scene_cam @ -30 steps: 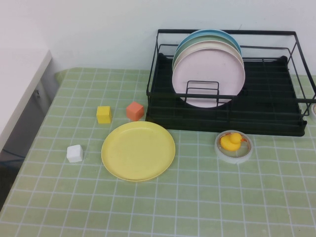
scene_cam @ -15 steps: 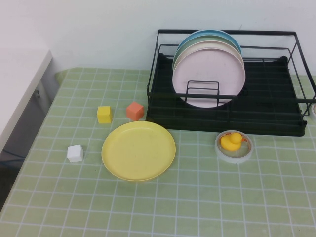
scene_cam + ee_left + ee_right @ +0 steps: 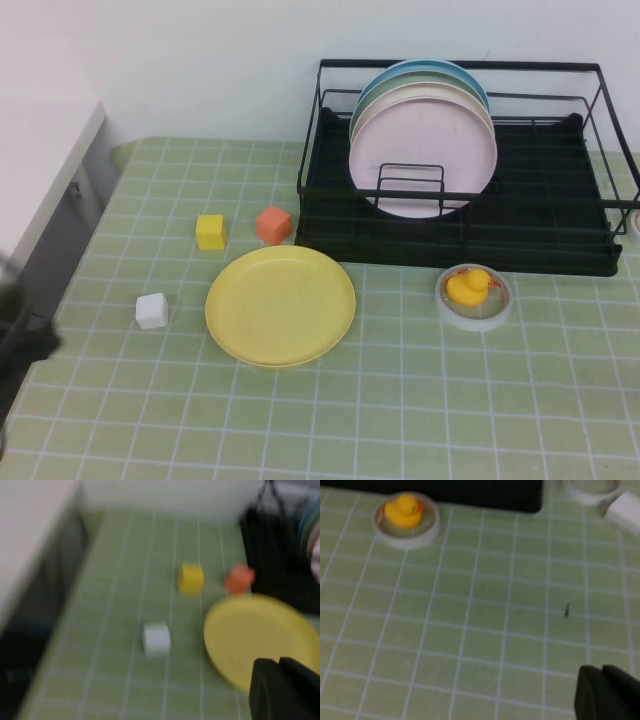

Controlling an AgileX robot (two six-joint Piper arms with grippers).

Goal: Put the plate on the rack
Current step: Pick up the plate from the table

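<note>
The yellow plate (image 3: 280, 305) lies flat on the green checked cloth, in front of the left end of the black wire rack (image 3: 540, 245). It also shows in the left wrist view (image 3: 260, 635), with the rack (image 3: 265, 555) beyond it. My left gripper (image 3: 277, 664) is shut and empty, hovering well left of the plate. In the high view my left arm (image 3: 20, 330) is a dark blur at the left edge. My right gripper (image 3: 600, 672) is shut and empty over bare cloth, out of the high view.
Several plates, the front one pale pink (image 3: 425, 150), stand in the rack's left half. A yellow cube (image 3: 211, 231) and an orange cube (image 3: 273, 224) lie behind the plate and a white cube (image 3: 151, 310) lies left of it. A rubber duck (image 3: 470, 287) sits in a small round dish (image 3: 474, 312).
My left arm has come into the high view at the left edge as a dark blur. The plate, cubes, duck and rack have not moved.
</note>
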